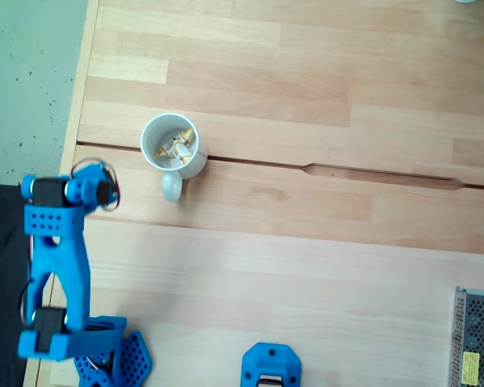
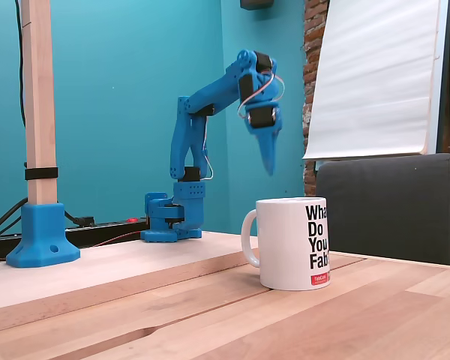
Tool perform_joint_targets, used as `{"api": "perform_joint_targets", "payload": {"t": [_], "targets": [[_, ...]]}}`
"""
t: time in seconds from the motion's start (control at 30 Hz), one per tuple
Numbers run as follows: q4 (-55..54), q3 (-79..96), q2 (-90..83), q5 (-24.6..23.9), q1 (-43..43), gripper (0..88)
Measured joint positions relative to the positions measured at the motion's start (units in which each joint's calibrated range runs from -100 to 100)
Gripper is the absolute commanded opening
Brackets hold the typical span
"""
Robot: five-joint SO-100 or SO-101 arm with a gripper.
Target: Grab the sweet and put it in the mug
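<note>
Mug (image 1: 173,145) upright near worktop (image 1: 323,242) left edge in overhead fixed view; sweet (image 1: 177,147) lies inside, delivered. End effector (image 2: 270,161) raised clear above mug, fingers together, holding nothing.

Wooden table (image 1: 323,266) (grey chair (image 2: 386,202) behind).

Teal wall (image 2: 120,90), wooden table (image 2: 375,315)

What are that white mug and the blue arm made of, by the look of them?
The mug looks like glazed ceramic: smooth, glossy white, with printed black lettering. The arm seems to be matte blue plastic, probably 3D-printed, judging by its blocky, uniform parts. The table is pale, jointed wood planks.
</note>
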Motion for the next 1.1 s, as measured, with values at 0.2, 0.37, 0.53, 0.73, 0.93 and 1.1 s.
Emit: {"api": "perform_joint_targets", "payload": {"t": [0.2, 0.37, 0.53, 0.73, 0.93, 1.1], "targets": [[-15.13, 33.89, -16.62, -3.08, -1.11, 0.0], [-31.41, 62.57, -34.24, -5.91, -1.11, 0.0], [-43.45, 86.87, -55.31, -9.91, -1.11, 0.0], [-48.9, 107.31, -76.75, -16.12, -1.33, 0.0], [-49.23, 110.98, -83.29, -19.0, -1.33, 0.0], [-49.23, 110.98, -83.38, -19.1, -1.26, 0.0]]}}
